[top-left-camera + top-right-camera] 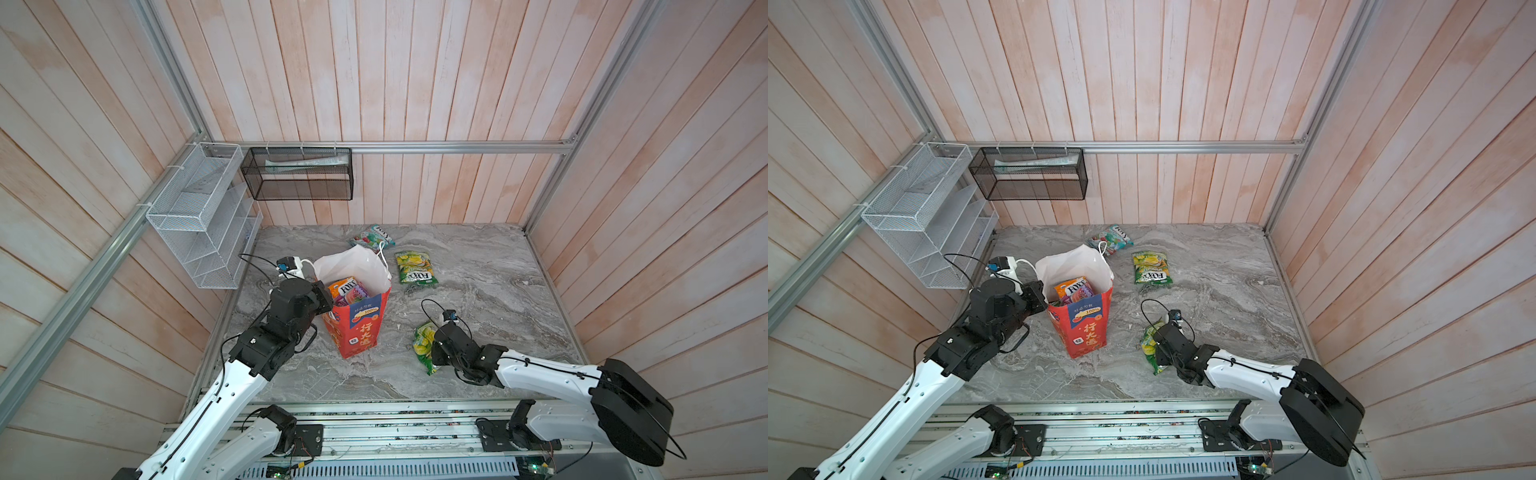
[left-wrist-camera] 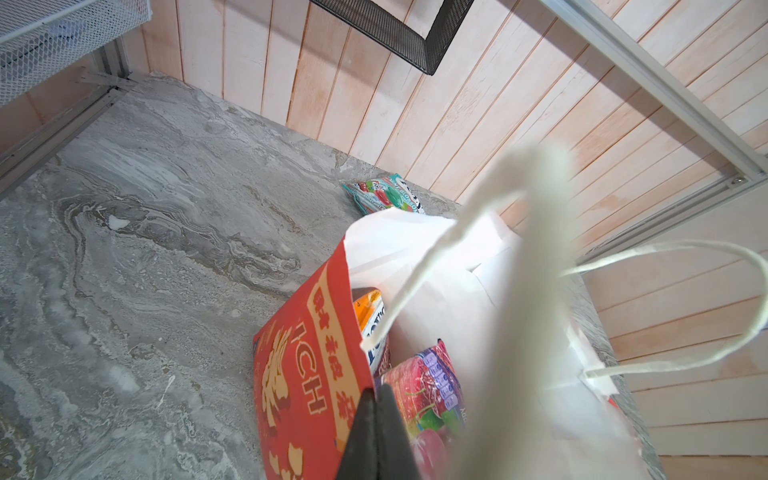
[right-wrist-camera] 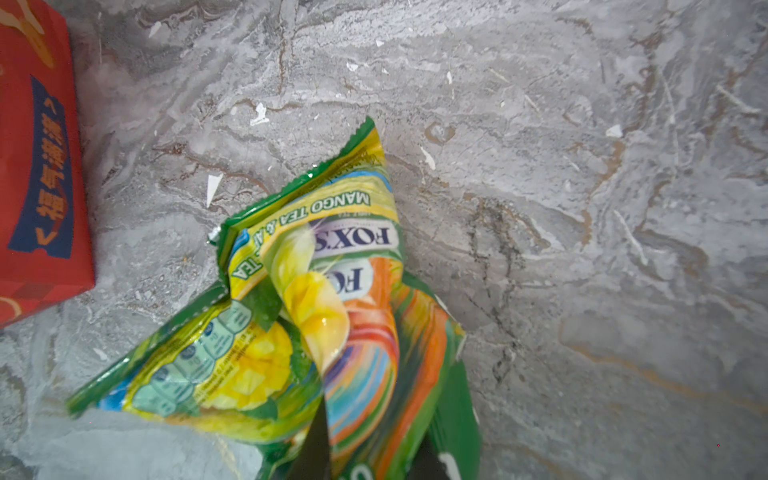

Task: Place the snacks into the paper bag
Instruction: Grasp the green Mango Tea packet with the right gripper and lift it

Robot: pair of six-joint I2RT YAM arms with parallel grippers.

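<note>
The right gripper [image 3: 368, 455] is pinching a crumpled green and yellow glossy plastic candy pouch [image 3: 316, 257] between its two dark fingers [image 3: 313, 451], and the film is buckling into a ridge between them. The pouch, printed FOX'S and MANGO TEA, is spreading over the grey veined marble tabletop [image 3: 582, 187]. To its left, apart from it, a red paper bag [image 3: 37, 270] with a dark blue panel is standing. Small white flecks [image 3: 214, 187] are lying between them.

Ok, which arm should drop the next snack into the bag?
Right. The right claw pinches the mango pouch near the bag. The left claw is shut on the bag's red rim, apparently holding the mouth open, so it is best left there.
</note>
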